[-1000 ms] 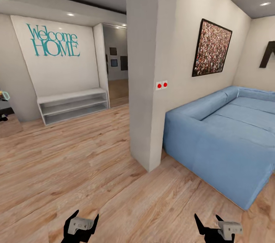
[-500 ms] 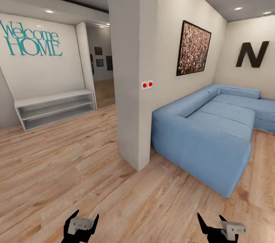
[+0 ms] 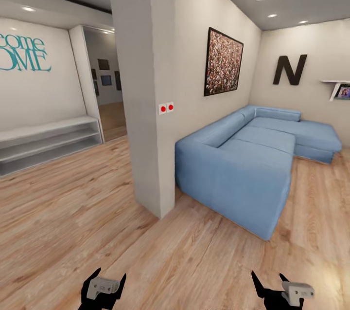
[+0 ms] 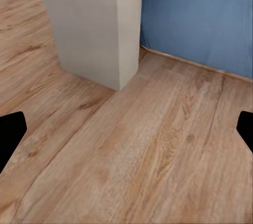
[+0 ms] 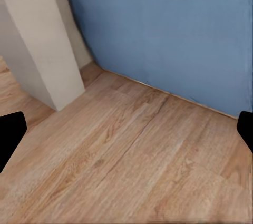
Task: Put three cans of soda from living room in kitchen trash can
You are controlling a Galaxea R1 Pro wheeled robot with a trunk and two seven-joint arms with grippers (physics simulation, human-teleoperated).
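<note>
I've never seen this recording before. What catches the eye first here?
The big blue sofa fills the right of the head view, beyond a white wall end with two red buttons. A speckled framed picture hangs above the sofa, and a black letter N marks the far wall.

On the white wall (image 3: 43, 86) at the far left, teal lettering (image 3: 24, 53) is cut off by the picture's edge: the readable part is "come" above "OME". On the back wall (image 3: 311, 96) of the room with the blue sofa (image 3: 253, 154) hangs one large black letter "N" (image 3: 289, 69). No other text can be read.
</note>
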